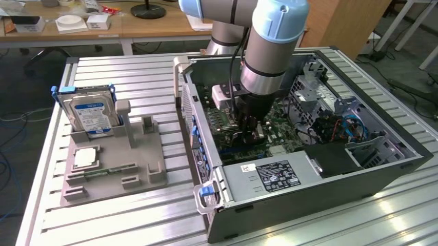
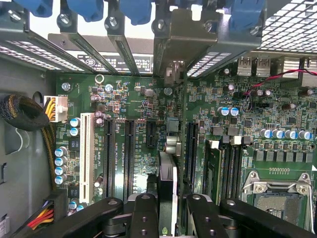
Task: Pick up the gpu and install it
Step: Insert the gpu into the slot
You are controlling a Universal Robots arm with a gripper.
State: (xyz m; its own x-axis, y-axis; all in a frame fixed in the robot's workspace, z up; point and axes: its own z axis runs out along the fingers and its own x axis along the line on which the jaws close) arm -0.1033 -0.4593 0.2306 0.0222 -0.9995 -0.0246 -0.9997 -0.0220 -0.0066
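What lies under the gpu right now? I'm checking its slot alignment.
Under the gpu, held edge-on in the claw, lies the green motherboard with its black slots. The card hides whatever is directly beneath it.

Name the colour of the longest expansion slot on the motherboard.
White, clearest in the wrist view: expansion slot; neighbouring slots are black.

I saw the gpu (image 2: 167,193) between the gripper's (image 2: 168,218) fingers, above the motherboard (image 2: 138,129) inside the case (image 1: 383,174).
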